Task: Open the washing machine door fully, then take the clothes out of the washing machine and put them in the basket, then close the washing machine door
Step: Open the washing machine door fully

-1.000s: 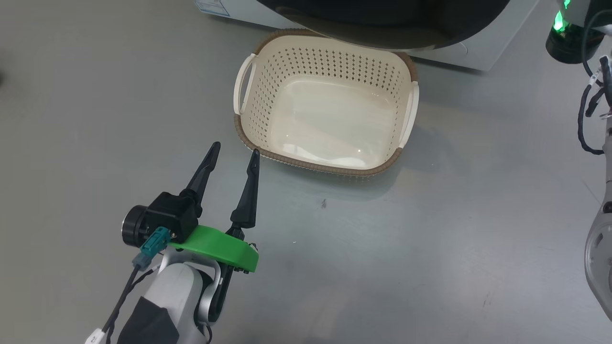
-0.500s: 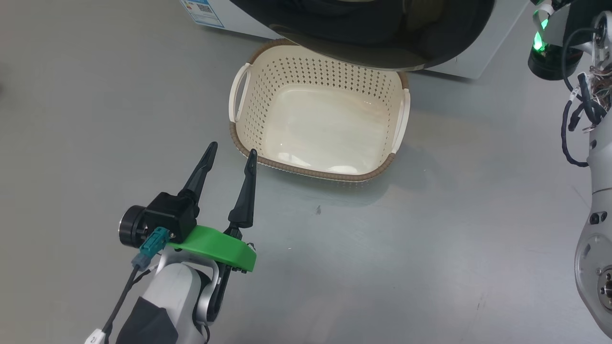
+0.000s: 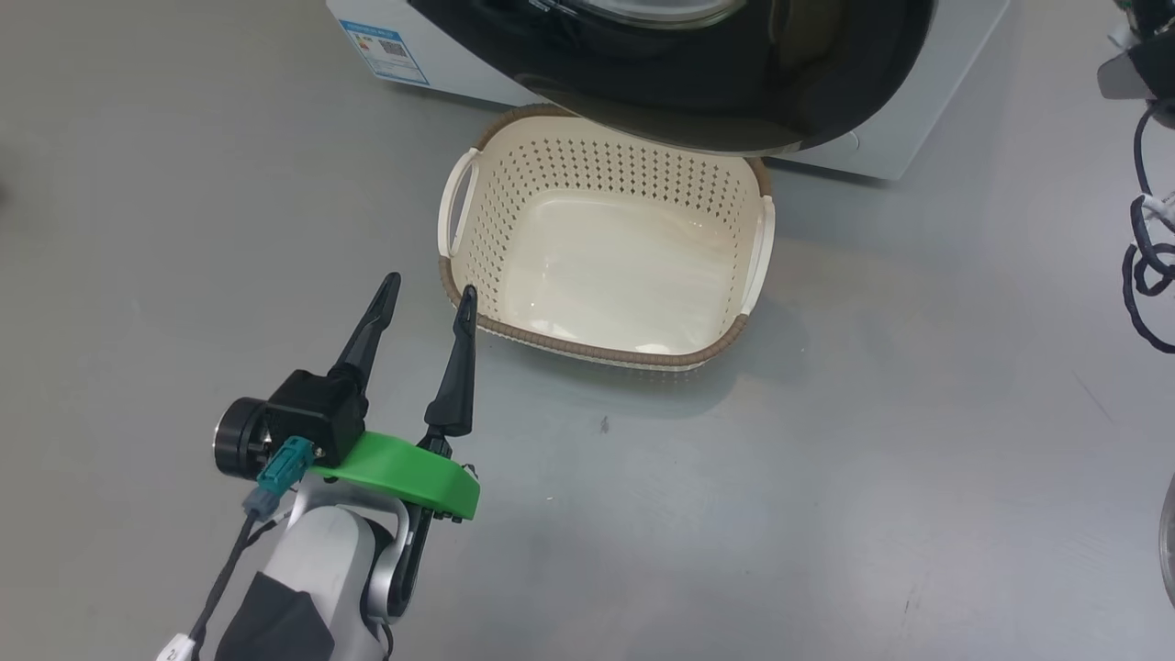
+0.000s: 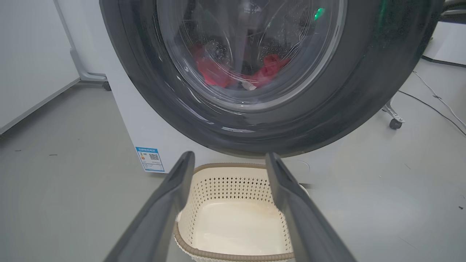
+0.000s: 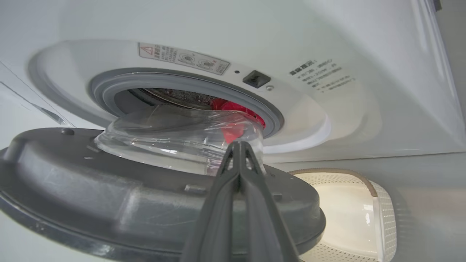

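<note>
The washing machine door (image 3: 716, 92), black-rimmed with a clear glass bowl (image 5: 174, 138), stands partly open over the far side of the cream basket (image 3: 587, 352). Nothing lies in the basket (image 4: 225, 182). Red clothes (image 5: 236, 109) lie in the drum behind the grey gasket (image 5: 182, 80), and they also show through the door glass (image 4: 214, 72). My left gripper (image 3: 431, 285) hangs open and holds nothing, just left of the basket's near corner. My right gripper (image 5: 238, 143) is shut on nothing, its tip by the glass bowl on the door's grey inner side (image 5: 109, 196).
The white washing machine (image 3: 918, 119) carries a blue label (image 3: 386, 50) low on its front. Right arm cables (image 3: 1147, 266) hang at the right edge. A castor leg (image 4: 395, 122) and a floor cable (image 4: 437, 102) lie right of the machine. A white wall (image 4: 29, 72) stands left.
The head camera has tilted up, so more of the machine and door shows. My right arm's green-lit wrist has left the upper right corner. The left gripper stays open.
</note>
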